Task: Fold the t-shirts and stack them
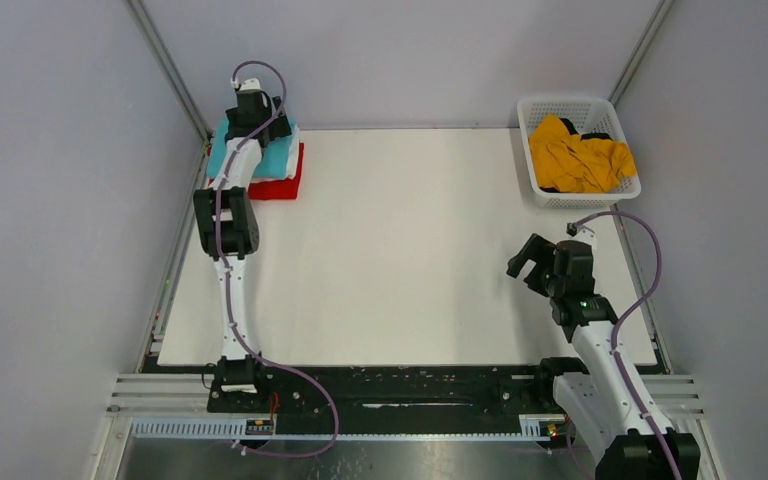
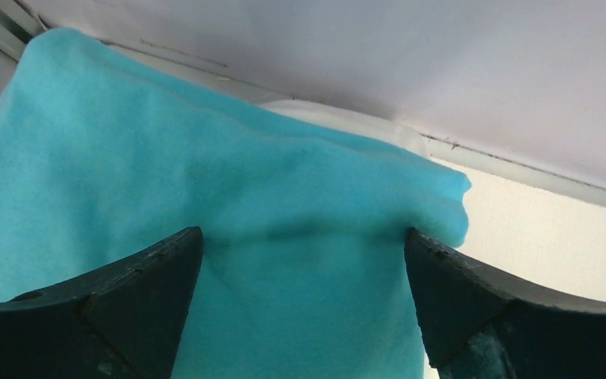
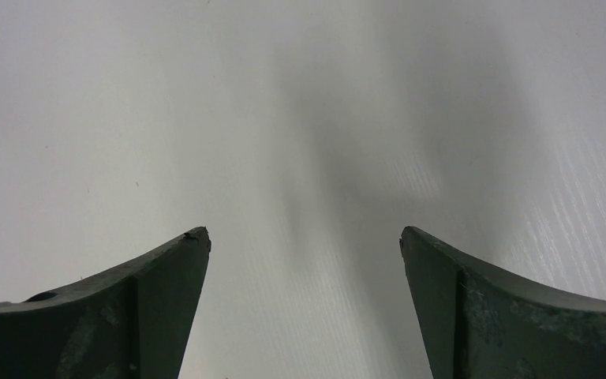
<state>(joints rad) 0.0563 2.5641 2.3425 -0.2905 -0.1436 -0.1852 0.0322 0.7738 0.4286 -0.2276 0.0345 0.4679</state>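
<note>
Top view: a folded turquoise t-shirt (image 1: 222,145) lies on top of a stack at about 10 o'clock on the white bench (image 1: 410,250), hard against the far left corner. Beneath it is a white t-shirt (image 1: 282,166), and a red t-shirt (image 1: 282,187) is at the bottom, its edge showing toward 5 o'clock. The left end effector (image 1: 256,118) hangs directly over the stack, its arm stretched the length of the bench's left side. At about 1 o'clock a white lattice basket (image 1: 535,110) holds a crumpled mustard yellow t-shirt (image 1: 575,155). The right end effector (image 1: 526,270) hovers over bare bench at about 4 o'clock, well apart from both the basket and the stack.

Left wrist view: the left end effector (image 2: 304,245) has its two dark fingers (image 2: 126,308) spread as wide as they go, with the turquoise t-shirt (image 2: 205,181) filling the space between and below them. It grips nothing, and whether the tips rest on the cloth cannot be told. A strip of the white t-shirt (image 2: 347,120) peeks out past the turquoise fold at 12 o'clock, and bare bench (image 2: 544,237) shows at 3 o'clock.

Right wrist view: the right end effector (image 3: 305,237) is likewise fully spread and empty-handed, its fingers (image 3: 505,308) framing only plain bench (image 3: 126,118) and a soft shadow.
</note>
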